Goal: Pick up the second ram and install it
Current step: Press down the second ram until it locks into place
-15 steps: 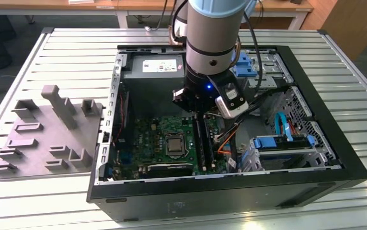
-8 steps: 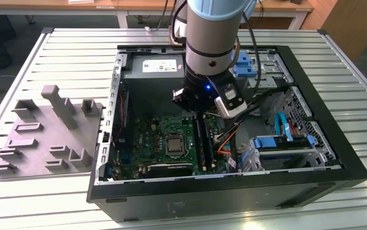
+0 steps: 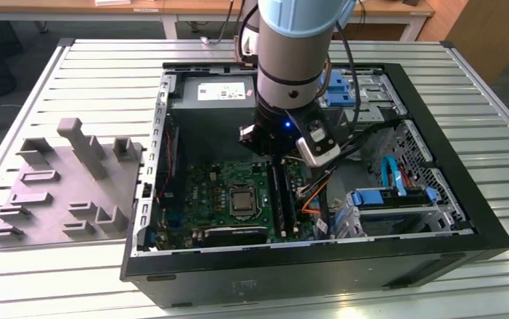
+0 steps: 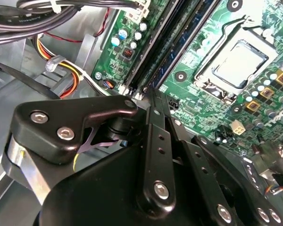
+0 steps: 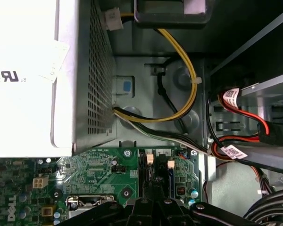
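Note:
My gripper (image 3: 277,161) hangs inside the open computer case (image 3: 145,219), directly over the long black memory slots (image 3: 278,199) of the green motherboard (image 3: 223,183). In the second wrist view its black linkages draw together to a narrow tip (image 4: 148,95) at the near end of those slots (image 4: 179,40), so it looks shut. In the first wrist view the gripper (image 5: 153,203) sits just before the slot ends with their white latches (image 5: 150,159). The second ram does not lie between the jaws.
A grey plastic holder block (image 3: 60,186) lies on the slatted table at the exterior view's left. The processor socket (image 3: 239,199) is beside the slots. The silver power supply (image 5: 23,75), yellow and black cables (image 5: 181,89) and the blue drive cage (image 3: 397,199) crowd the case.

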Controlling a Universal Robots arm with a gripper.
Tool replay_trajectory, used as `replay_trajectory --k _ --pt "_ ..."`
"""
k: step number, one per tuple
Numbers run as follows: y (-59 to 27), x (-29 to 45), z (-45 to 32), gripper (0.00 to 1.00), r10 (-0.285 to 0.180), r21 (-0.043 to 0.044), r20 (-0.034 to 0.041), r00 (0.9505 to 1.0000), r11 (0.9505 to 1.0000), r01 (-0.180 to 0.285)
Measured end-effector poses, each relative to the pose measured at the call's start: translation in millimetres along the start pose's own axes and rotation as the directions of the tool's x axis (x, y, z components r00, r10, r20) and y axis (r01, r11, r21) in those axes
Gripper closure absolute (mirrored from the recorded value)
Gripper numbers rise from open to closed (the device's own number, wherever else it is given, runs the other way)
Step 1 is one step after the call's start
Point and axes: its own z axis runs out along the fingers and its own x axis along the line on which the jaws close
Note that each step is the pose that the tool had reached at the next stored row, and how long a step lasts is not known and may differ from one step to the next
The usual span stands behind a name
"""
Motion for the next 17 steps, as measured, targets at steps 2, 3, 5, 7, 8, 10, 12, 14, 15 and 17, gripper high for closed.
replay_trajectory --k 2,3,5,7,8,10,12,14,15,17 --pt "0.4 0.1 2.6 0.89 0.0 0.0002 0.0001 1.0 1.0 0.0" --pt "0.6 0.2 4.4 0.89 0.0 0.0004 0.0001 1.0 1.0 0.0" --pt "1.0 0.3 6.5 0.89 0.0 0.0003 0.0001 1.0 1.0 0.0" --pt "1.1 0.3 7.0 0.89 0.0 0.0005 0.0 1.0 1.0 0.0" --pt "1.1 0.4 7.6 0.89 0.0 0.0002 0.0001 1.0 1.0 0.0" --pt "1.1 0.4 9.4 0.89 0.0 0.0003 0.0001 1.0 1.0 0.0" --pt "1.1 0.5 9.7 0.89 0.0 0.0005 0.0 1.0 1.0 0.0" --pt "1.1 0.5 9.9 0.89 0.0 0.0006 0.0 1.0 1.0 0.0" --pt "1.1 0.5 10.0 0.89 0.0 0.0004 0.0001 1.0 1.0 0.0" --pt "1.0 0.5 11.1 0.89 0.0 0.0004 0.0001 1.0 1.0 0.0"
